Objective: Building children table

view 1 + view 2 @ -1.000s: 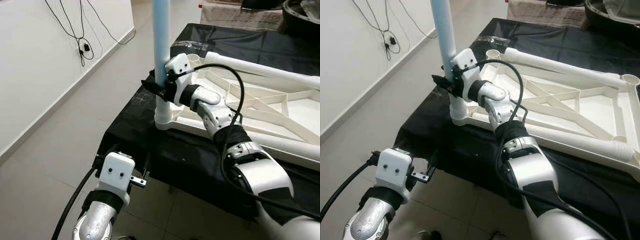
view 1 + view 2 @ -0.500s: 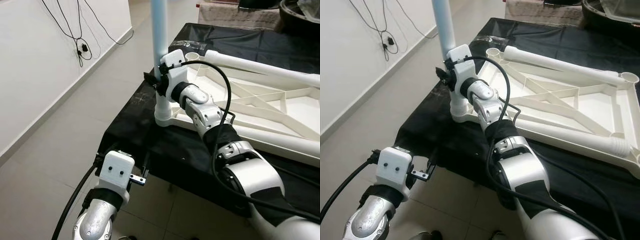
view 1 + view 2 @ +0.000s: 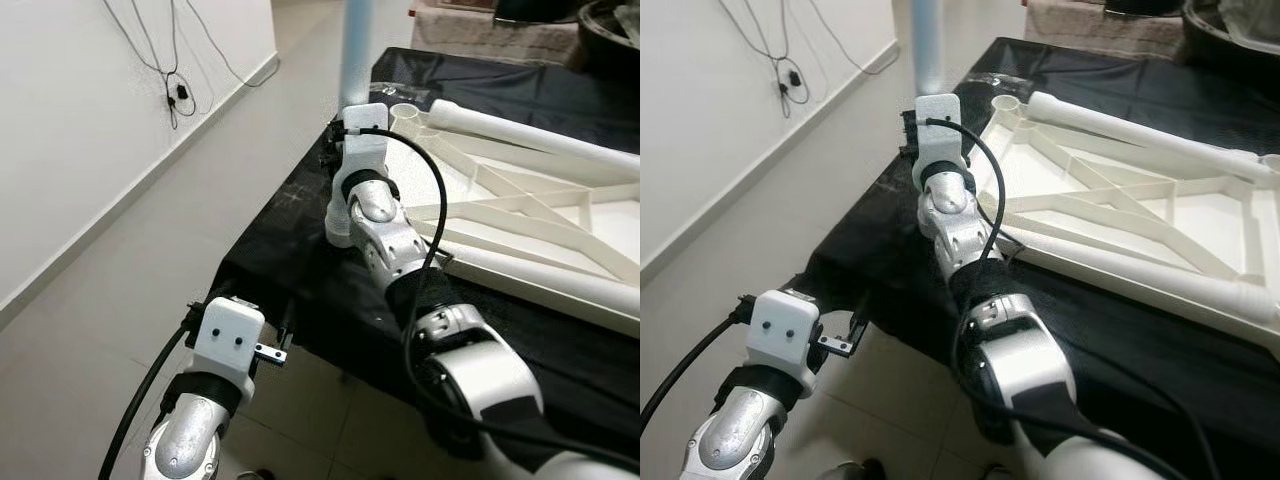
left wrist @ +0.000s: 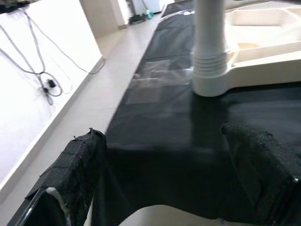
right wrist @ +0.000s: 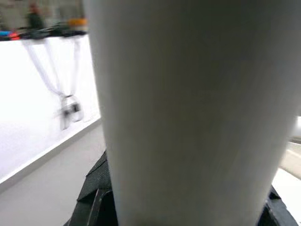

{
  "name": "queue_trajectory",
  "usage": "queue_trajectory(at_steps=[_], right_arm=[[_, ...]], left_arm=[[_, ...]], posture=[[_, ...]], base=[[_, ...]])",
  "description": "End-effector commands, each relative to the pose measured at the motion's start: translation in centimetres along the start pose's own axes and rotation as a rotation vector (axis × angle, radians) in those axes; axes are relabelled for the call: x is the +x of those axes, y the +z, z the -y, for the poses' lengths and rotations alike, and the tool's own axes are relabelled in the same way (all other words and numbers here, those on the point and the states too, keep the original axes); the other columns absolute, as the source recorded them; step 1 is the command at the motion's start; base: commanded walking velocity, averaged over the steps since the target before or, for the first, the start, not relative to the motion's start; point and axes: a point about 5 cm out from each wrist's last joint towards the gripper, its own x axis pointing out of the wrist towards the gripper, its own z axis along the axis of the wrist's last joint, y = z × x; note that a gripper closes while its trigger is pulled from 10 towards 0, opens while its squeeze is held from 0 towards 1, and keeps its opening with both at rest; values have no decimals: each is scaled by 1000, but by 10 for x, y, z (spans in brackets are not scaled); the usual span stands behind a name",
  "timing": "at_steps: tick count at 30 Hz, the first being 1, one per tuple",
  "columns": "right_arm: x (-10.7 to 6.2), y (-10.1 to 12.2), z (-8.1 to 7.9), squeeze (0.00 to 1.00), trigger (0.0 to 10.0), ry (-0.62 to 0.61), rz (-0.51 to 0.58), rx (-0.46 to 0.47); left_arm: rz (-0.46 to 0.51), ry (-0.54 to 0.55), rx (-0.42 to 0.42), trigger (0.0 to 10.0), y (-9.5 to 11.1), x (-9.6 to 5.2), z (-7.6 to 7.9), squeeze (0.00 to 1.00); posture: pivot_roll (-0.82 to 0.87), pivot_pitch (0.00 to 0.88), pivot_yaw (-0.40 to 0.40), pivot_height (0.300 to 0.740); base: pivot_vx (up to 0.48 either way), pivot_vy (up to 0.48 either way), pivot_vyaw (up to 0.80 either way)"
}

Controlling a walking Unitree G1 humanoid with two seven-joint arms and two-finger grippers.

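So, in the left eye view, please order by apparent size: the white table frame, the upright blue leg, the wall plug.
1. White table frame, largest.
2. Upright blue leg.
3. Wall plug, smallest, though it is farther away, so its true size is unsure.

One white tabletop [image 3: 560,215], three table legs [image 3: 356,45], and two pincers [image 3: 338,135].

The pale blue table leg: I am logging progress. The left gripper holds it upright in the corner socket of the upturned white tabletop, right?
Not quite. The right gripper holds the pale blue table leg upright in the upturned white tabletop's corner socket, as the left eye view shows. The left gripper hangs open below the table's edge.
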Motion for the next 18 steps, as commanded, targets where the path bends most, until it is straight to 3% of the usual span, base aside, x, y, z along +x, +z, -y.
queue_trajectory(at_steps=[1,3,6,8,9,11,18], right_arm=[[-10,-41,19,0,10000,-134,-150,-32],[-14,-45,21,0,10000,-238,-183,-27],[-16,-46,22,0,10000,-302,-199,-24],[-19,-44,27,0,10000,-488,-231,-32],[-19,-44,27,0,10000,-488,-231,-32],[-25,-43,26,0,10000,-608,-246,-13],[-28,-44,29,0,10000,-746,-308,52]], left_arm=[[-18,-7,11,10000,-4,0,0,0],[-18,-8,11,10000,-4,-1,0,0],[-18,-8,11,10000,-4,-1,0,0],[-21,-9,11,10000,-5,-2,0,0],[-21,-9,11,10000,-5,-2,0,0],[-23,-9,8,10000,-6,-2,0,0],[-19,-15,10,10000,-6,0,1,0]], posture=[[76,202,13,740],[84,201,12,740],[86,201,10,740],[85,200,12,740],[85,200,12,740],[88,200,12,740],[97,193,16,740]], base=[[0,0,0],[0,0,0],[0,0,0],[0,0,0],[0,0,0],[0,0,0],[0,0,0]])
